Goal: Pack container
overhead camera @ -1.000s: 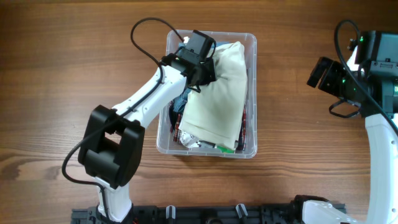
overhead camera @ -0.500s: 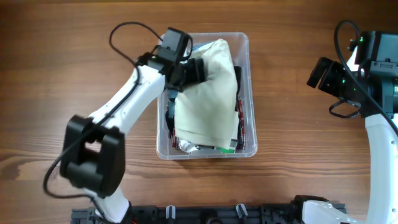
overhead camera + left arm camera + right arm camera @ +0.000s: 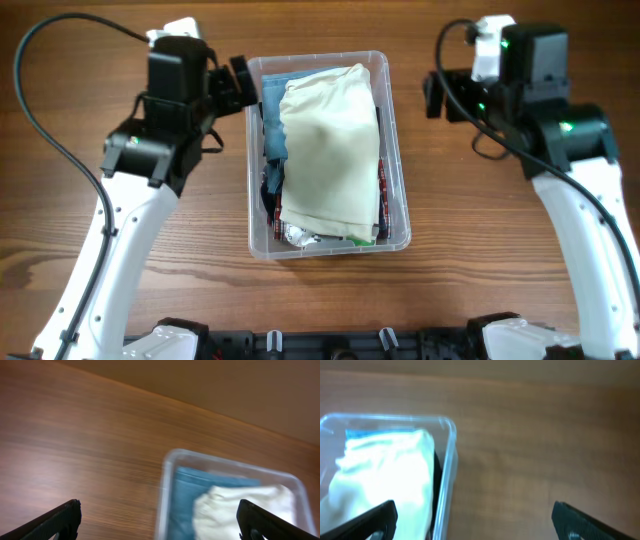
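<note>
While the left gripper (image 3: 235, 88) hangs just beside its far-left corner, jaws spread wide and empty, the container (image 3: 251, 205) sits in the middle of the wooden table (image 3: 330, 305). Its mouth faces up and its long axis runs from far edge to near. A cream garment (image 3: 330, 140) tops the clothes inside. The right gripper (image 3: 437, 92), equally agape, hovers near the far-right corner.

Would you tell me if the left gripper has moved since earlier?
Yes: the left gripper drew back leftward off the cream garment and sits outside the container's left rim, over the table.
</note>
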`<act>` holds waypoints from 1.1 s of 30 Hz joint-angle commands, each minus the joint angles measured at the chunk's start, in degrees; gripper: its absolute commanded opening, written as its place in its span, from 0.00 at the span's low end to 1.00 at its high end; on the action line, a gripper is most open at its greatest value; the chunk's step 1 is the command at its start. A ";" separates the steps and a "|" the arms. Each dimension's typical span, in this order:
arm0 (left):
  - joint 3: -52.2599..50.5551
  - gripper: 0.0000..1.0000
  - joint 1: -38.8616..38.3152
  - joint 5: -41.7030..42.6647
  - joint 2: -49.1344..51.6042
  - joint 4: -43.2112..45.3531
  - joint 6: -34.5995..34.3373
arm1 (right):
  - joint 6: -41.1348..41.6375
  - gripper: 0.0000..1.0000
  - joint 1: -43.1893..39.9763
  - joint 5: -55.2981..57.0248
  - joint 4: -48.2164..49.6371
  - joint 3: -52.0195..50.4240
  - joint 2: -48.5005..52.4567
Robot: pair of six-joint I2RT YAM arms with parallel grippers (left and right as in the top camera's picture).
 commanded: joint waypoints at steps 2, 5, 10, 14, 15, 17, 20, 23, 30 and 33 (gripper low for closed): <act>0.04 1.00 4.79 0.83 -0.28 -4.42 1.38 | -5.86 1.00 0.17 -1.49 0.92 -0.07 1.46; 0.02 1.00 5.16 1.70 -3.43 -11.72 0.94 | -1.20 1.00 0.15 -0.98 -3.61 -0.09 -1.99; -6.64 1.00 1.07 1.92 -18.73 -14.03 1.73 | 2.05 1.00 0.17 -0.55 -7.69 -3.04 -14.51; -20.65 1.00 -3.04 1.66 -36.54 -12.28 -1.33 | 0.39 1.00 0.17 -0.31 -4.61 -14.97 -31.15; -23.69 1.00 -3.06 1.68 -39.85 -12.33 -2.16 | 0.66 1.00 0.17 -0.04 -3.80 -19.32 -36.61; -29.16 1.00 -3.06 1.68 -45.70 -10.78 -2.12 | 2.56 1.00 0.17 -0.15 -3.43 -27.19 -46.23; -30.99 1.00 -3.06 1.68 -48.89 -15.37 -2.10 | 10.62 1.00 0.17 -0.35 -6.19 -35.60 -56.26; -30.99 1.00 -3.06 1.68 -48.83 -20.13 -2.10 | 11.34 1.00 0.17 -0.35 -11.85 -37.86 -58.40; -30.99 1.00 -3.06 1.68 -48.83 -22.47 -2.10 | 11.34 1.00 0.17 -0.35 -16.09 -39.71 -57.96; -30.99 1.00 -3.06 1.68 -48.83 -22.49 -2.10 | 11.34 1.00 0.17 -0.35 -16.09 -39.71 -57.96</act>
